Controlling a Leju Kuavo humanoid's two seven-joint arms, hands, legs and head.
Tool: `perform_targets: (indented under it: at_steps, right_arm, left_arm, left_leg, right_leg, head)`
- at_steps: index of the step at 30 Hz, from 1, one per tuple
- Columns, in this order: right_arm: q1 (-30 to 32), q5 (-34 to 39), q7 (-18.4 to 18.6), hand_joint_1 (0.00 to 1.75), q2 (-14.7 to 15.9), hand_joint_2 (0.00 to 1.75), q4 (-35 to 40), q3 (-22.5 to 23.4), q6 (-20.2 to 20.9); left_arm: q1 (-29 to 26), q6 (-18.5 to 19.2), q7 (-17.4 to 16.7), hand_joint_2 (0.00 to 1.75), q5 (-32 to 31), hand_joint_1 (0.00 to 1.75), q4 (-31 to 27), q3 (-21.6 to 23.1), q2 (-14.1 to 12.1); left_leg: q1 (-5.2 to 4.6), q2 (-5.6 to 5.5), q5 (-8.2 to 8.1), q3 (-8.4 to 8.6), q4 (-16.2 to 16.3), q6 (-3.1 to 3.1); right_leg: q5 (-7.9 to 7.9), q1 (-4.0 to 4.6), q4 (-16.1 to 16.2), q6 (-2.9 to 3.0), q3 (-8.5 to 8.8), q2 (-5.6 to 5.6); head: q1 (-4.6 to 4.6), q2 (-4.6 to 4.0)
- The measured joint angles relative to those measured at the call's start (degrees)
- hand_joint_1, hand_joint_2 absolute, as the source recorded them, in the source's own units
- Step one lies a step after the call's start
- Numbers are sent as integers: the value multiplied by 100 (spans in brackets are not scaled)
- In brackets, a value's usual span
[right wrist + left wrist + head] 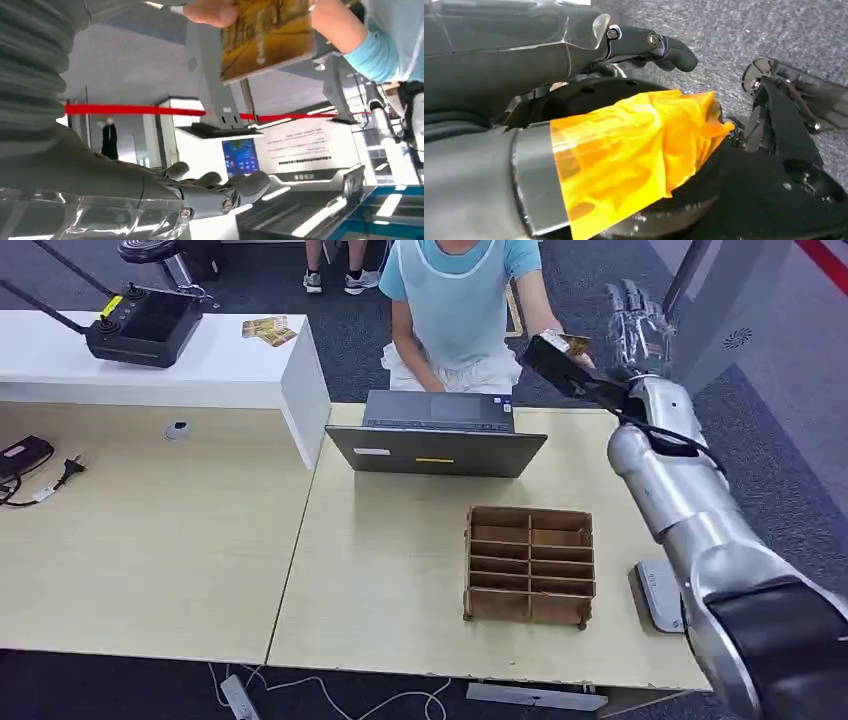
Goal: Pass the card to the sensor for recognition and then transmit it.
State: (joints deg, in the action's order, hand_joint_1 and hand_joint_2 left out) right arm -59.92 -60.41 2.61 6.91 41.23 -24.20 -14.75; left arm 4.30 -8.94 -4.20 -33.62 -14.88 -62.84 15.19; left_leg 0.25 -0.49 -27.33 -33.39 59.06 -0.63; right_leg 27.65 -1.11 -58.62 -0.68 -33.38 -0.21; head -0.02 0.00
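Card (267, 37), printed with a golden scene, was held in a person's hand (210, 11) at about one o'clock beyond the laptop (437, 435), just beside the raised right hand (637, 325). That hand was empty, its fingers (225, 187) extended and apart. The pickup step was judged under way; next, the card would need to be pinched. The left hand was open and empty.
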Motion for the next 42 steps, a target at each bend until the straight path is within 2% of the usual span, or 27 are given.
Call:
perform_targets:
  at_steps: [4,10,14,18,20,26,31,35,39,42]
  right_arm:
    - [480,892,-342,0,2,175,669,484,88]
    - [1194,2297,-744,0,7,175,1816,1109,619]
    - [1685,3328,-958,0,54,175,2563,1439,1160]
    - [2364,4674,-1245,0,195,175,3438,1756,1769]
    - [2709,5529,-1303,0,223,175,3866,1936,2158]
    - [3643,7499,-1424,0,299,175,4988,2250,3225]
    - [4396,8077,-1424,0,435,175,5740,2359,3521]
    - [4878,8239,-1408,0,544,175,6150,2418,3593]
    - [5325,7647,-1657,0,575,175,6514,2475,3284]
    - [5675,6620,-1909,0,571,175,6785,2473,2766]
  left_arm:
    - [-1,-85,0,0,125,0,-4,-125,18]
    - [-11,-190,37,0,322,0,-46,-311,46]
    - [-19,-225,90,0,438,0,-61,-439,52]
    - [-28,-234,125,0,613,0,-90,-571,68]
    - [-31,-252,138,0,720,0,-112,-630,76]
    - [-31,-278,312,0,1021,0,-149,-837,85]
    - [-20,-280,363,0,1194,0,-168,-984,92]
    - [-20,-282,387,0,1244,0,-168,-1041,92]
    - [-20,-287,413,0,1181,0,-168,-1062,92]
    - [-20,-332,413,0,1096,0,-168,-1060,98]
  left_leg:
    - [0,-1,-1,0,0,0]
    - [0,-1,-1,1,0,0]
    - [0,-2,-1,0,0,0]
    - [0,-4,-4,-4,0,1]
    - [0,-4,-6,-4,0,2]
    - [0,-6,-7,-5,-1,4]
    - [0,-2,-9,-4,-2,5]
    - [0,-2,-10,-4,-2,8]
    - [0,-2,-11,-4,-2,8]
    - [0,-3,-11,-6,-2,8]
  right_leg:
    - [0,0,0,0,0,1]
    - [0,0,1,0,-3,-1]
    - [1,0,2,0,-2,-1]
    - [1,0,5,0,-2,-3]
    - [1,0,5,0,-3,-2]
    - [5,0,6,-1,-4,-9]
    - [5,0,6,-1,-6,-3]
    - [6,0,6,-1,-5,-3]
    - [6,0,6,-1,-4,-2]
    - [6,0,6,-2,-4,-3]
  head:
    - [0,0]
    - [-2,0]
    - [-2,0]
    - [0,0]
    - [-2,0]
    - [-4,0]
    - [-2,0]
    - [-2,0]
    - [-2,0]
    - [-2,0]
